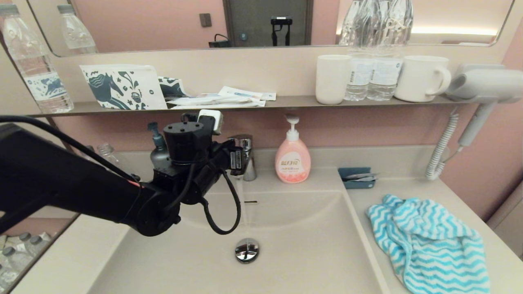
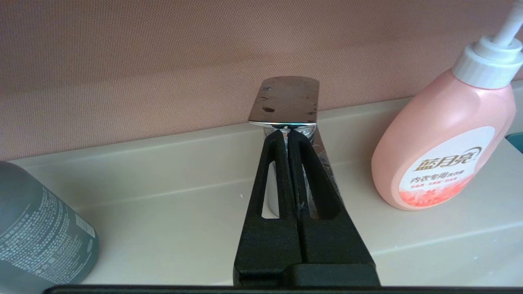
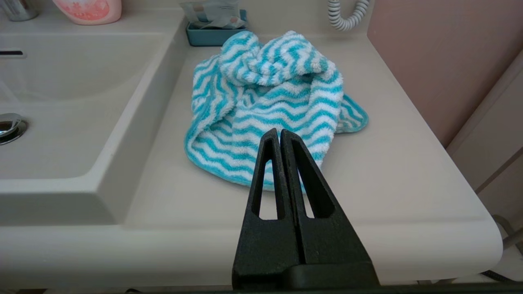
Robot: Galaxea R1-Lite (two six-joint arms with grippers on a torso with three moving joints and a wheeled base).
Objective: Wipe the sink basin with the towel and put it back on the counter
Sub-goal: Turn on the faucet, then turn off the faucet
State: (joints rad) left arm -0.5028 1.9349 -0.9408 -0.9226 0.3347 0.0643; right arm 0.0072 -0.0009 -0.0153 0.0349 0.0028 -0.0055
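Lower right of head view: towel (image 1: 429,241) bunched on counter (image 1: 502,261), right gripper (image 3: 280,132) closed, empty, short of it. Centre: sink basin (image 1: 294,253), wiping apparently not begun. Further back: left gripper (image 2: 284,132) closed, empty, under faucet lever (image 2: 286,100), water running.

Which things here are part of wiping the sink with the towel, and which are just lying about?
Part of the job:
- towel, crumpled on the counter
- sink basin
- left claw, shut, at the faucet
- right claw, shut, above the counter's front edge

Just lying about:
- pink soap bottle
- grey bottle
- blue tray
- cups, water bottles, hair dryer
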